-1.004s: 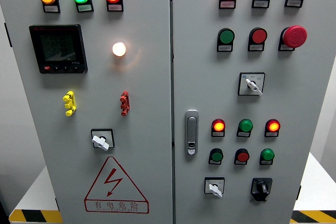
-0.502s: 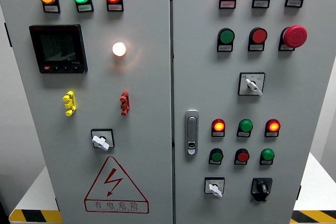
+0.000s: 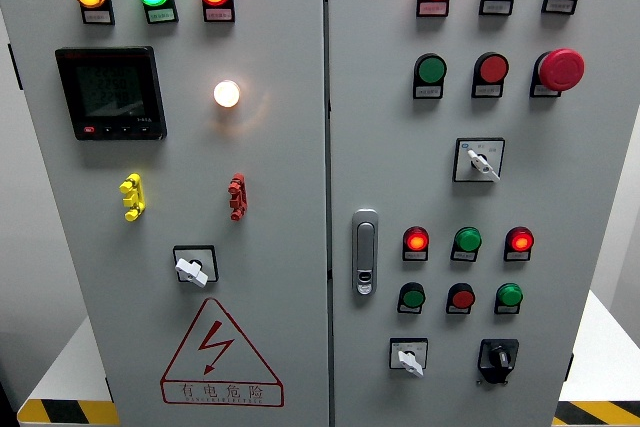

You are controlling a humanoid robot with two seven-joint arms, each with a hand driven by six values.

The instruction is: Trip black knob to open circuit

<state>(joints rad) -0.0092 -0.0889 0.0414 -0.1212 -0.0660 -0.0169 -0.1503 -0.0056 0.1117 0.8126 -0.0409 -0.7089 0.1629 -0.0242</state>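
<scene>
Black knob (image 3: 498, 358): sits at the lower right corner of the right-hand door, on a dark base, its grip pointing roughly upward with a slight lean
White selector (image 3: 408, 358): just to the knob's left on the same row, its lever angled down and to the right
Push buttons above: a row of green (image 3: 412, 297), red (image 3: 461, 297) and green (image 3: 510, 296) caps, unlit, directly over the two switches
Indicator lamps (image 3: 416, 241): one row higher, red glowing, green dark, red glowing
Door handle (image 3: 365, 252): a silver latch, upright, near the seam between the two doors
Upper selector (image 3: 479, 160): white lever on a square plate at mid-height on the right door
Emergency stop (image 3: 561, 69): large red mushroom head, right of a green and a red button
Left door: three lit lamps along the top in amber, green and red; a dark digital meter (image 3: 110, 92) beneath them; a glowing white bulb (image 3: 227, 93) beside it
Warning triangle (image 3: 219, 354): red lightning sign at the foot of the left door, below another white selector (image 3: 193, 268)
Robot hands: neither appears in the head view, so the state of the fingers cannot be told
</scene>
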